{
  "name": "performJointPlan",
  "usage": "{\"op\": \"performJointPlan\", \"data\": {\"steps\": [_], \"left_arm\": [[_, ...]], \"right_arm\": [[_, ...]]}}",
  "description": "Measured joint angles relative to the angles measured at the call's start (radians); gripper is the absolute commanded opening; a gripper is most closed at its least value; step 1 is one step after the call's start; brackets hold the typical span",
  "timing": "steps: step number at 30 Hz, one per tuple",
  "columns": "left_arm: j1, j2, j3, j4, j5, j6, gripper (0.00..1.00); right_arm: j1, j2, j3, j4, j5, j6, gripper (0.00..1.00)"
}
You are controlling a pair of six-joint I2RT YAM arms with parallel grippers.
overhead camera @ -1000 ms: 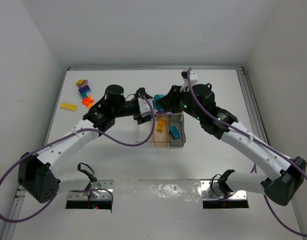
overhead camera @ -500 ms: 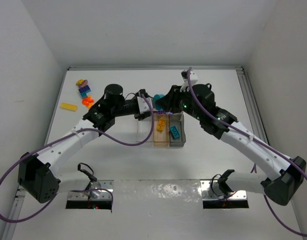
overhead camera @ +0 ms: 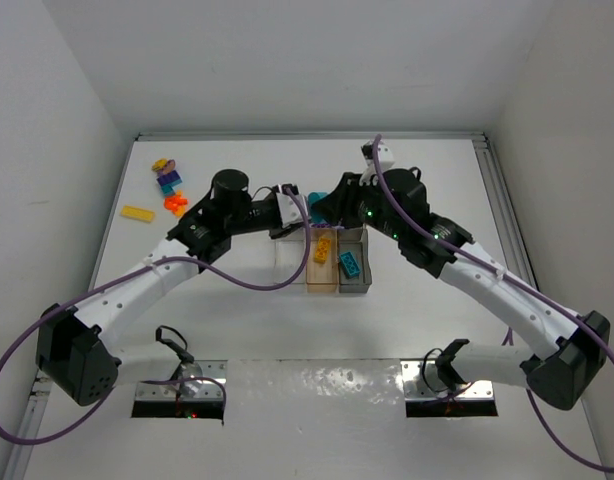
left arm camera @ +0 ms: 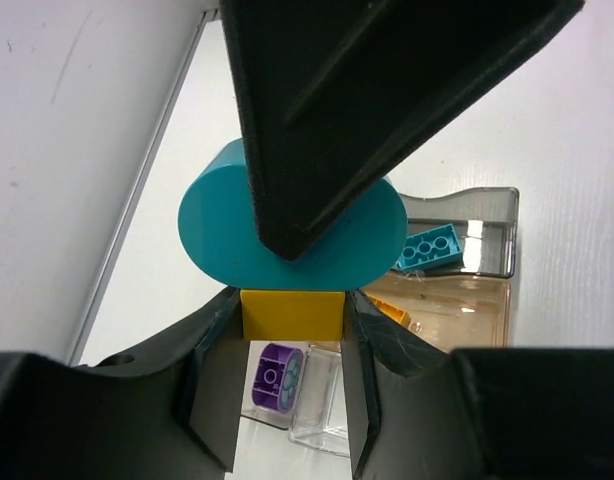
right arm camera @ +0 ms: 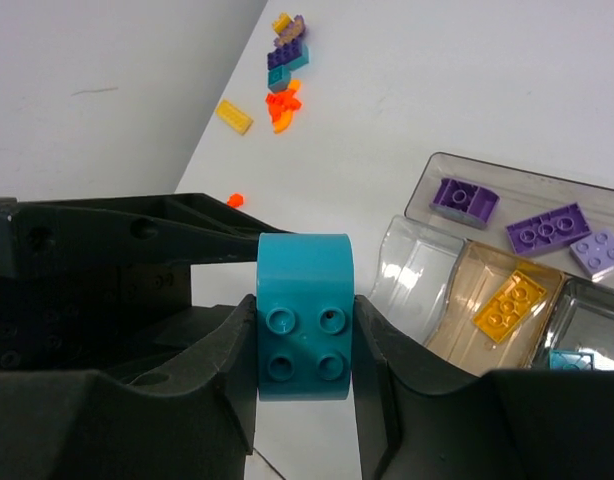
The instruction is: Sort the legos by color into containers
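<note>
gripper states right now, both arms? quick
Left gripper: closed on the yellow brick.
Right gripper: closed on the teal brick.

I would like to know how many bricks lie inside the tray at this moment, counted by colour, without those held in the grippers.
purple bricks: 3 (one of them pale)
yellow brick: 1
teal brick: 1
Total in the tray: 5

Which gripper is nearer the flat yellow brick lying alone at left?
Left, narrowly. Both meet over the tray, right of the yellow brick; the left gripper is on the brick's side, the right gripper just beyond.
</note>
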Motion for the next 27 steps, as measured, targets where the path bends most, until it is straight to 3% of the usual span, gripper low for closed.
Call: {"op": "performJointPlan", "data": {"steps": [7,13,27], "left_arm": [[0.002,0.047,-0.056,-0.112,-0.159,0.015,0.0],[-0.001,0.111,-0.079,-0.148,-0.176,-0.04,0.0],[-0.163,0.324,-0.071,0.024,-0.198,-0.317,0.59]], "right_arm": [[-0.145,-0.034,-0.005,-0.137,0.08,-0.038,0.0],[-0.185,-0.119,-0.047,-0.214,0.165,-0.082,0.0],[-0.184,-0.111,-0.241,-0.23,0.156,-0.062,0.0]]}}
